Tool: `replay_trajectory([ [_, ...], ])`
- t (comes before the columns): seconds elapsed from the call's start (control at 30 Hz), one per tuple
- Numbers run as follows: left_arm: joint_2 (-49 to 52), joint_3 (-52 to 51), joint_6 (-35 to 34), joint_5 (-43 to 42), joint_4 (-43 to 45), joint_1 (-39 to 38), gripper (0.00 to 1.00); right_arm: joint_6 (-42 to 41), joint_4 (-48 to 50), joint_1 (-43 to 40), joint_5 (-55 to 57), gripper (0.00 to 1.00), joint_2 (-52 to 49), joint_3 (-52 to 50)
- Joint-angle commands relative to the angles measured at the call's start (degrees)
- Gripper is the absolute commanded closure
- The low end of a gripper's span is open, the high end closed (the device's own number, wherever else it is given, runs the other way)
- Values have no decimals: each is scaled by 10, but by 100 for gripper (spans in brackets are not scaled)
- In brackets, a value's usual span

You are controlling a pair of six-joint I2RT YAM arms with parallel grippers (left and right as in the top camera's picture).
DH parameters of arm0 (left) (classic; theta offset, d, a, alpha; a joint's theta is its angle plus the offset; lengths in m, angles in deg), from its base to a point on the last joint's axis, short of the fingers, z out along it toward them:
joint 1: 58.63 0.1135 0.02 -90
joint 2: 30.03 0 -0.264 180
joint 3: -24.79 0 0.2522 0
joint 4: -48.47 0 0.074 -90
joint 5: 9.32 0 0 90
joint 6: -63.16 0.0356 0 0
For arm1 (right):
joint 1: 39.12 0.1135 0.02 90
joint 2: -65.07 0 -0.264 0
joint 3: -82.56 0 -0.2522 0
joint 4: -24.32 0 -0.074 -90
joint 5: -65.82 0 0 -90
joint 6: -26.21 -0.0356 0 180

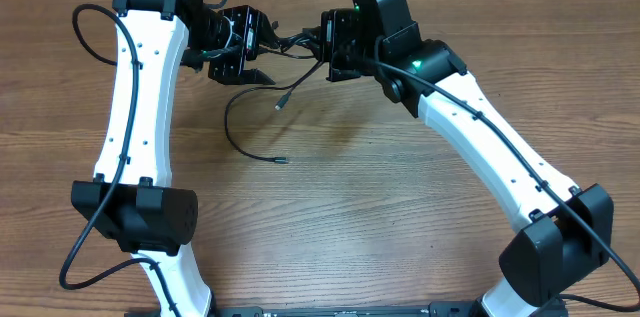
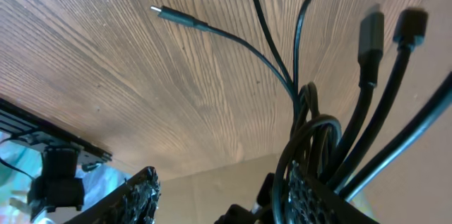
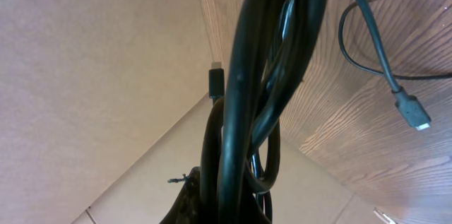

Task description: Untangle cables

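Several thin black cables (image 1: 295, 45) hang in a tight knot above the worktop (image 1: 420, 207), at upper centre of the overhead frame, strung between two robot arms. Two loose tails drop from the knot and hang in the air above the wood, each ending in a small plug end (image 1: 281, 104). The right end effector (image 1: 328, 47), reaching in from the right of the frame, is clamped fully shut on the bundle; its wrist view shows the cords running straight into its grip. The left end effector (image 1: 255, 52), on the left, stands about half open. Its wrist view shows the cords lying against one finger (image 2: 318, 196) with the other well clear, so nothing is pinched. The risk lies in the next grasp. If the left jaws take the whole bunch rather than a single strand, drawing the arms apart would likely cinch the knot tighter. A trailing plug could also snag in a loop.
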Motion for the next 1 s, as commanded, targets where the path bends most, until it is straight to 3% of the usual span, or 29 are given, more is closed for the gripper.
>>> replay_trajectory([
  [0.0, -13, 5, -22, 16, 8, -4, 42, -3, 0, 20, -5, 96, 12, 6],
  [0.27, -13, 5, -64, 59, 22, -4, 50, -4, -1, 32, -12, 96, 12, 6],
  [0.7, -13, 5, -64, 63, 22, -15, 48, -16, 30, 36, -15, 96, 12, 6],
  [0.87, -13, 5, -69, 63, 23, -16, 57, -16, 27, 36, -15, 96, 12, 6],
  [0.97, -13, 5, -73, 63, 24, -16, 57, -16, 7, 36, -14, 96, 12, 6],
])
